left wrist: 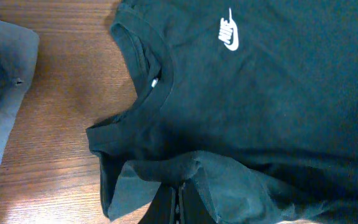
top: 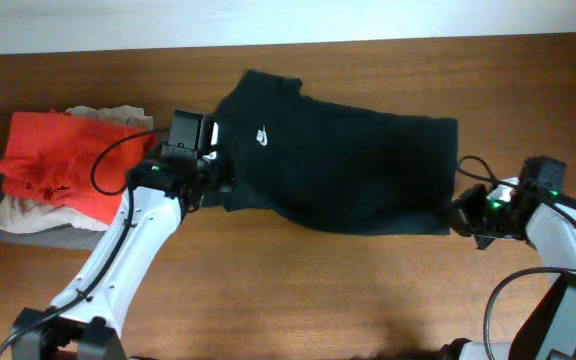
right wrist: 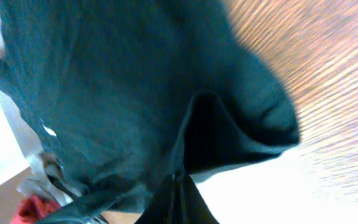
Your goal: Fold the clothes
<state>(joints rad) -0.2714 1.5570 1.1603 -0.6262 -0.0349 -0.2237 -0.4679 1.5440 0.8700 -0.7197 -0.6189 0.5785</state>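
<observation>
The black T-shirt [top: 348,165] with a small white logo [top: 262,135] lies spread across the middle of the wooden table. My left gripper [top: 218,185] is shut on the shirt's near left edge, by the collar and sleeve. In the left wrist view the shirt [left wrist: 278,106] fills most of the frame, and the jaws [left wrist: 180,198] pinch a raised fold of it. My right gripper [top: 455,213] is shut on the shirt's near right corner. In the right wrist view its jaws [right wrist: 178,186] pinch the dark fabric [right wrist: 104,87], which lifts off the table.
A stack of folded garments stands at the far left: a red one [top: 53,160] on top, beige [top: 28,212] and grey [top: 38,236] below. The grey one shows in the left wrist view [left wrist: 5,68]. The table's back edge [top: 288,40] meets a white wall.
</observation>
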